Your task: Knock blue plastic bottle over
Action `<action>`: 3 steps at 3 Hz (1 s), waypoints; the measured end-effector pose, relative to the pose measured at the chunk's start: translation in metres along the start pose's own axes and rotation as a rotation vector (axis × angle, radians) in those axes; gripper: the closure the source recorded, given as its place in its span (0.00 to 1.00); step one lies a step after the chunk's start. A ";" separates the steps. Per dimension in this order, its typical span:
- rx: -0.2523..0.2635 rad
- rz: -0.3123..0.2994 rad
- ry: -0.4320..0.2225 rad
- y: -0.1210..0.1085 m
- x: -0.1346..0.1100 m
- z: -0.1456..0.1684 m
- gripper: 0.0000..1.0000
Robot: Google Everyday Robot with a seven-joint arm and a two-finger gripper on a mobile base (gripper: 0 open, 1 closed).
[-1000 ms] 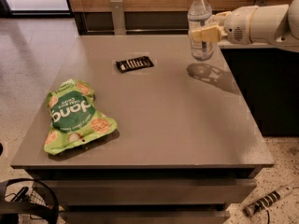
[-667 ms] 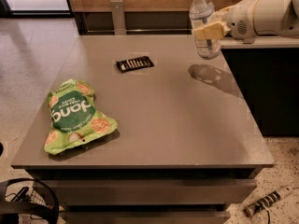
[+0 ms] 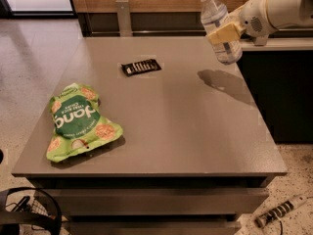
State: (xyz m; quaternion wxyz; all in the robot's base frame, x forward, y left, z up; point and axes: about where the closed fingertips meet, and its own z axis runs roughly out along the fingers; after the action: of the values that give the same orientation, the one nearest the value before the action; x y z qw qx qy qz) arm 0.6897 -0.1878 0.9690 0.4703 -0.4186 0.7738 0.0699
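At the grey table's (image 3: 186,131) far right corner, the tan gripper (image 3: 223,33) clasping the slim clear plastic bottle (image 3: 229,52) hid its label; the white arm (image 3: 288,6) got cut off.

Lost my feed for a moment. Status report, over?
Gripper above far edge of table, shut on blue plastic bottle. Bottle tilted, held off the surface, not knocked over. Green snack bag, dark packet well clear.

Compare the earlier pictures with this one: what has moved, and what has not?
The gripper, clamped on the blue plastic bottle, has carried it slightly right and tilted it, cap leaning left, base clear of the table. The green snack bag and dark packet stayed put.
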 end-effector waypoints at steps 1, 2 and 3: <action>0.013 -0.017 0.071 -0.001 0.015 0.005 1.00; -0.009 -0.028 0.121 0.001 0.029 0.018 1.00; -0.065 -0.037 0.170 0.007 0.042 0.038 1.00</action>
State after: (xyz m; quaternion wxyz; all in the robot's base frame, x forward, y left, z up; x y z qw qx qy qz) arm 0.7016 -0.1885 0.9136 0.3904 -0.4522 0.8003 0.0508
